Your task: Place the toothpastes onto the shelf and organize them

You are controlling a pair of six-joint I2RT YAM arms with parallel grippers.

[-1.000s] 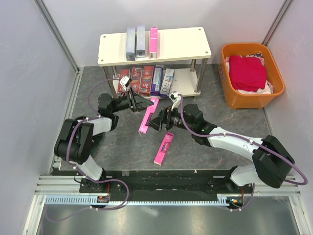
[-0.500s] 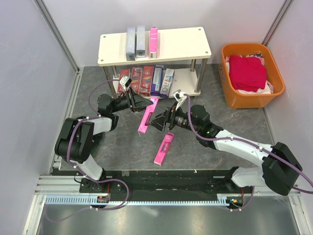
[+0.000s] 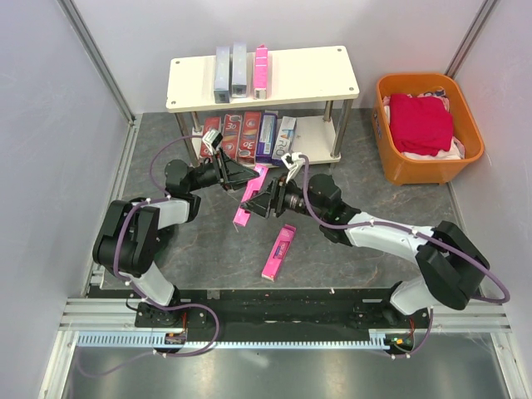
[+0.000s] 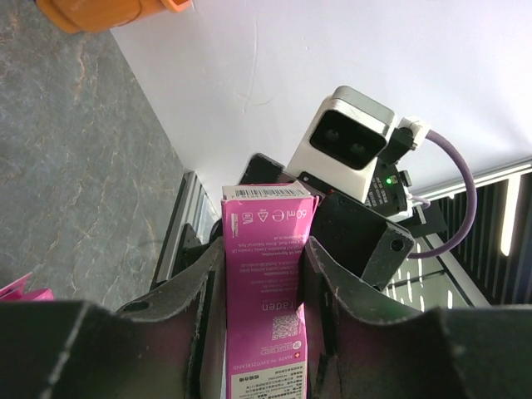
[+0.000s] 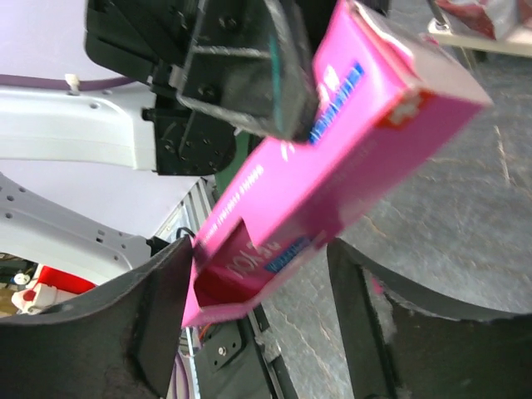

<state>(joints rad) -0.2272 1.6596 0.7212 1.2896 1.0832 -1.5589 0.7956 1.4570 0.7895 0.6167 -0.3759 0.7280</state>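
Observation:
A bright pink toothpaste carton (image 3: pixel 243 214) hangs slanted above the floor in front of the shelf (image 3: pixel 307 75). My left gripper (image 3: pixel 241 177) is shut on its upper part; in the left wrist view the carton (image 4: pixel 266 224) is pinched between both fingers of this gripper (image 4: pixel 262 266). My right gripper (image 3: pixel 261 202) straddles the carton's lower end (image 5: pixel 332 150). Its jaws (image 5: pixel 259 258) are open: one finger touches the carton, the other stands apart from it. A second pink carton (image 3: pixel 278 252) lies on the floor. Two silver-grey cartons (image 3: pixel 230 72) and one pink one (image 3: pixel 261 69) lie on the top board. Red (image 3: pixel 233 133), purple (image 3: pixel 268 133) and white (image 3: pixel 285 137) cartons stand below.
An orange basket (image 3: pixel 428 125) with red cloth sits at the right, beside the shelf. Grey walls close in the left and right sides. The arms' base rail runs along the near edge.
My right gripper has shifted slightly left onto the carton's lower end, and its jaws have narrowed around it. The left gripper and the carton have stayed put.

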